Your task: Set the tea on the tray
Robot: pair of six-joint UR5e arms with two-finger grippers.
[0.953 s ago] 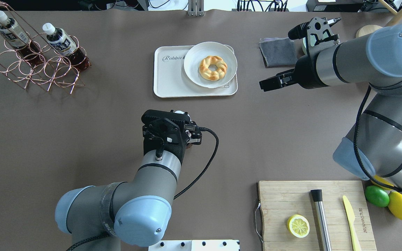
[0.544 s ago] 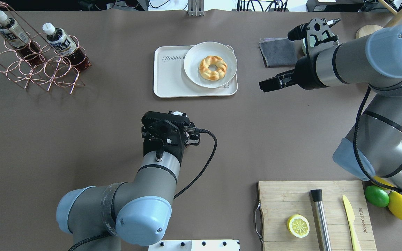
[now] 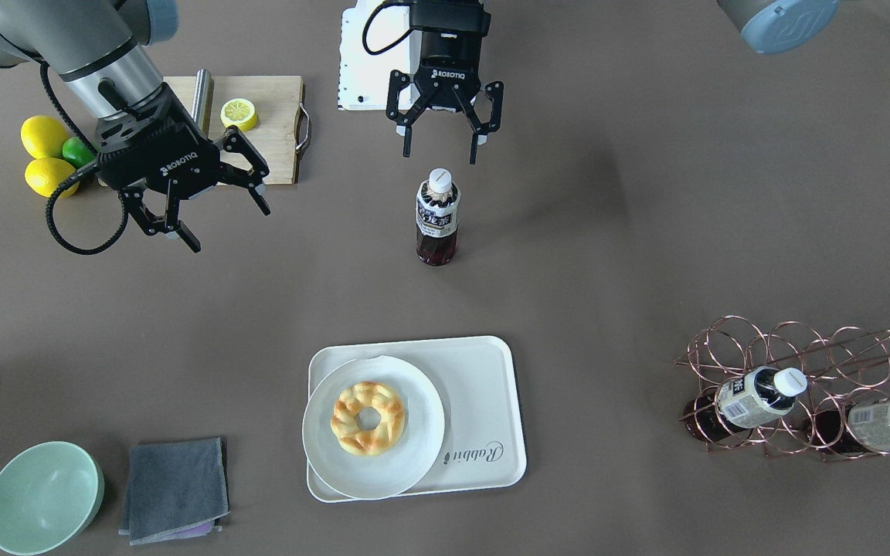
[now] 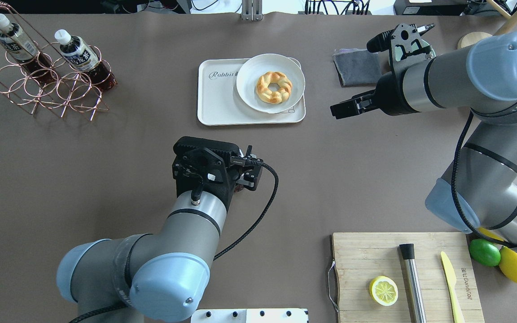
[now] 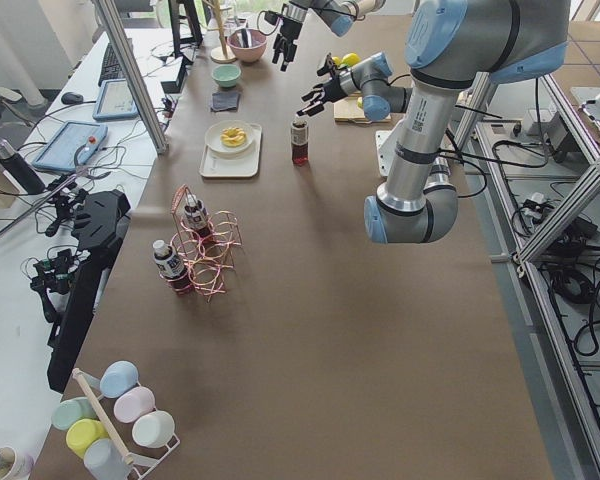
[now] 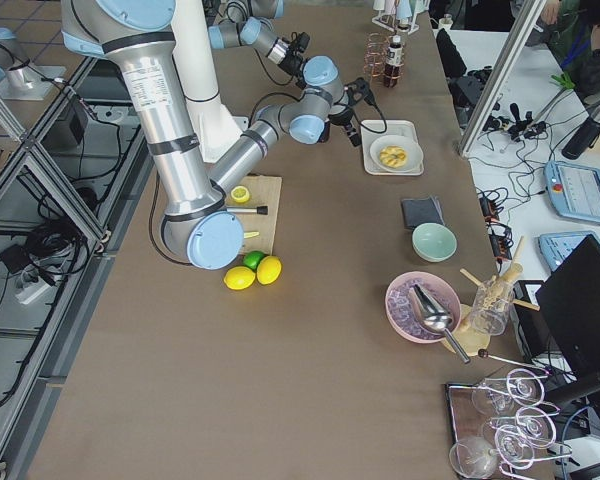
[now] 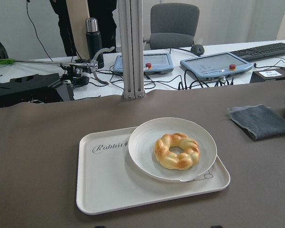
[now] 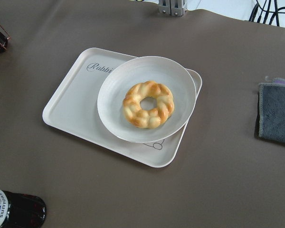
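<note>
Tea (image 3: pixel 437 220) stood upright on tabletop (image 3: pixel 607 232), twelve o'clock from tray (image 3: pixel 484 394) in front-facing view, left claw (image 3: pixel 440 153) gaped empty, right claw (image 3: pixel 229 228) gaped empty too.

tea (image 3: pixel 437 220): upright, capped, off tray (image 3: pixel 480 398) | tray: cream-white, flat

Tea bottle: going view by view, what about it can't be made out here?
Exterior front-facing: the tea bottle stands upright, apart from the open left end effector, but its label print is too small to read.
Overhead exterior: the left end effector covers it almost wholly.
Right wrist-mounted: the bottom-left corner cuts it off; cap unseen.
Left wrist-mounted: out of frame.
</note>
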